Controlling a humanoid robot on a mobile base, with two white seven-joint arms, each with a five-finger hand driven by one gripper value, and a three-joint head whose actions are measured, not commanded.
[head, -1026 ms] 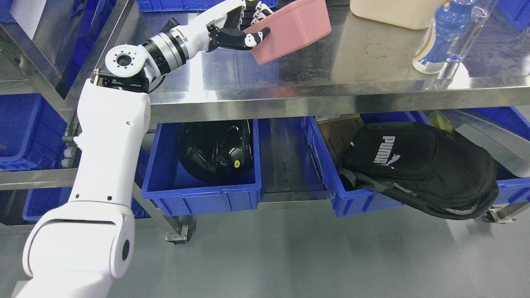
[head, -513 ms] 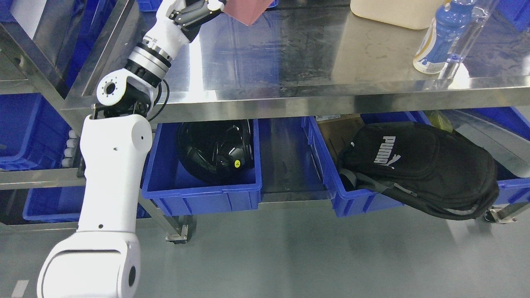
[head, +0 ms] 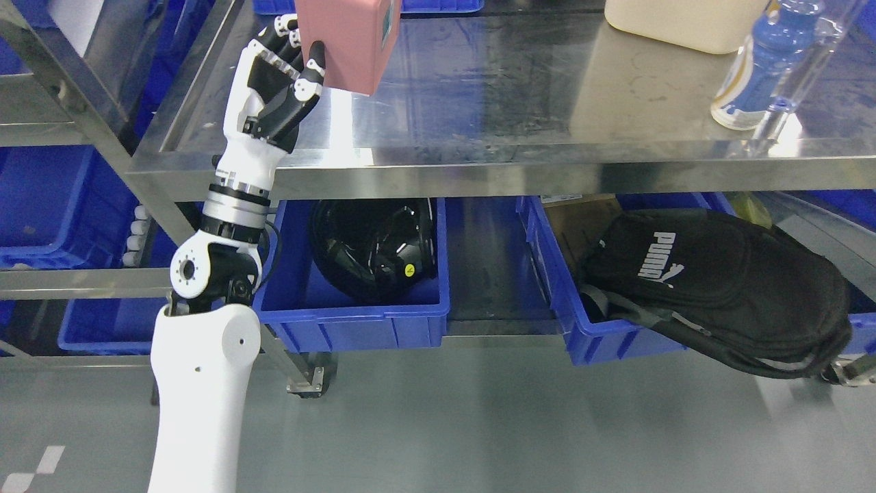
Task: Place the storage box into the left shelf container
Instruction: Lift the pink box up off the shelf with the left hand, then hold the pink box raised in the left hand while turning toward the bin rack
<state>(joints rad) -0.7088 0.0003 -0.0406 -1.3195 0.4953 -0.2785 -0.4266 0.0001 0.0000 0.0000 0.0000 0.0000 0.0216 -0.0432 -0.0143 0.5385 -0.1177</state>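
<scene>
Above the steel table (head: 479,89), left hand (head: 274,92) fingers (head: 311,68) clamp the pink storage box (head: 345,38)

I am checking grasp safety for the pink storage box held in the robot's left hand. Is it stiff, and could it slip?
The pink storage box probably is stiff: its walls stay flat in the left hand. It seems light, lifted by fingers alone. Its smooth sides and tilted pose suggest it could slip.

head camera looks down at steel table (head: 479,171)
</scene>
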